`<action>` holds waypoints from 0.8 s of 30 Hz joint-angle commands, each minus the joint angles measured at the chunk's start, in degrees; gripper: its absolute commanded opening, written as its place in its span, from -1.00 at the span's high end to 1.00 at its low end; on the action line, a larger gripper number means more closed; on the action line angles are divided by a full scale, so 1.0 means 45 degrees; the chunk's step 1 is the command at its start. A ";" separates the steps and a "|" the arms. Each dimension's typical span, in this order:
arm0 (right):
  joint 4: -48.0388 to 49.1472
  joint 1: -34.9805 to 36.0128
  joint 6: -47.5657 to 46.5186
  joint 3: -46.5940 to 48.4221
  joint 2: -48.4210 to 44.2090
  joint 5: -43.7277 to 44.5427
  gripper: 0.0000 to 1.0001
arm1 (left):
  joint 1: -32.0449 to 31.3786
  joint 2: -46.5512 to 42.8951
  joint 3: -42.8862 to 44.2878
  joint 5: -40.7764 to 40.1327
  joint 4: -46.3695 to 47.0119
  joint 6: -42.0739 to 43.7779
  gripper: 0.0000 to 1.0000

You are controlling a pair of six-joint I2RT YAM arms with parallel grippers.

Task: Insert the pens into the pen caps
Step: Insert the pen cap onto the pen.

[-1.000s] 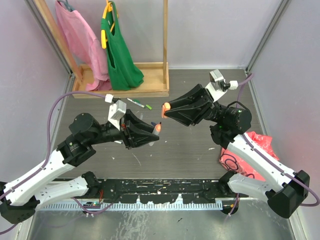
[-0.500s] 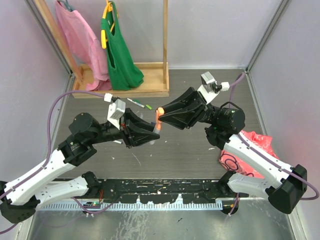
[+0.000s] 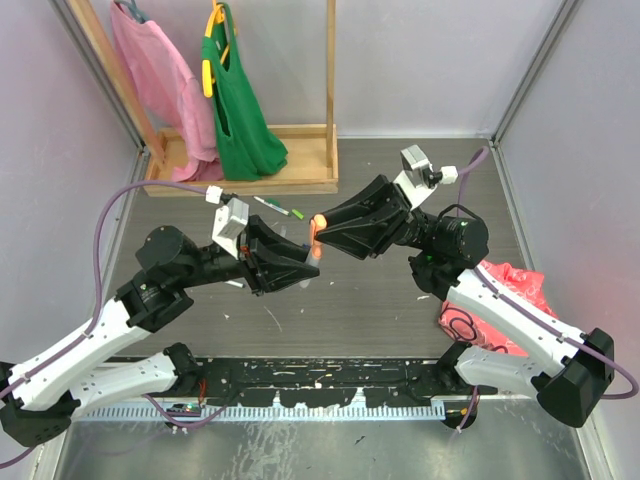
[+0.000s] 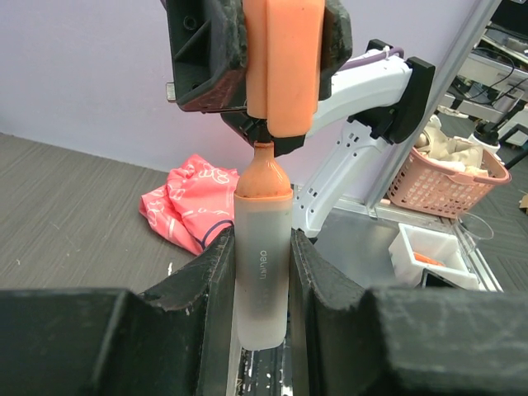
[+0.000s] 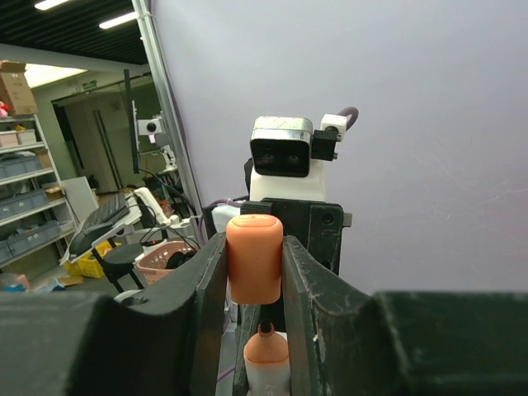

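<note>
Further left than a second ago: right gripper (image 3: 318,224), clamping orange cap (image 4: 285,58), mouth outward for alignment | left gripper (image 3: 312,257) clamping orange pen (image 4: 262,272) by barrel, tip left free for cap; tip touching cap mouth | not seated yet; needs straight push along barrel

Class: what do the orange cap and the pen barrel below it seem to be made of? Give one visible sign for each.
The orange cap: likely moulded plastic, opaque, smooth satin; even colour, soft sheen. The pen barrel: probably frosted translucent plastic, matte; cloudy whitish look, printed lettering.
</note>
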 commanded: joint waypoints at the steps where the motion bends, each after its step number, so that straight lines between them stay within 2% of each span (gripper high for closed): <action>1: 0.0422 0.0082 -0.0183 -0.0049 -0.0231 0.0431 0.96 | 0.0038 -0.0308 0.0149 -0.0087 0.0958 0.0090 1.00; 24: 0.0522 0.0269 -0.0213 -0.0539 -0.0150 0.0353 0.91 | 0.0037 -0.0408 -0.0042 -0.0367 0.1440 0.0115 1.00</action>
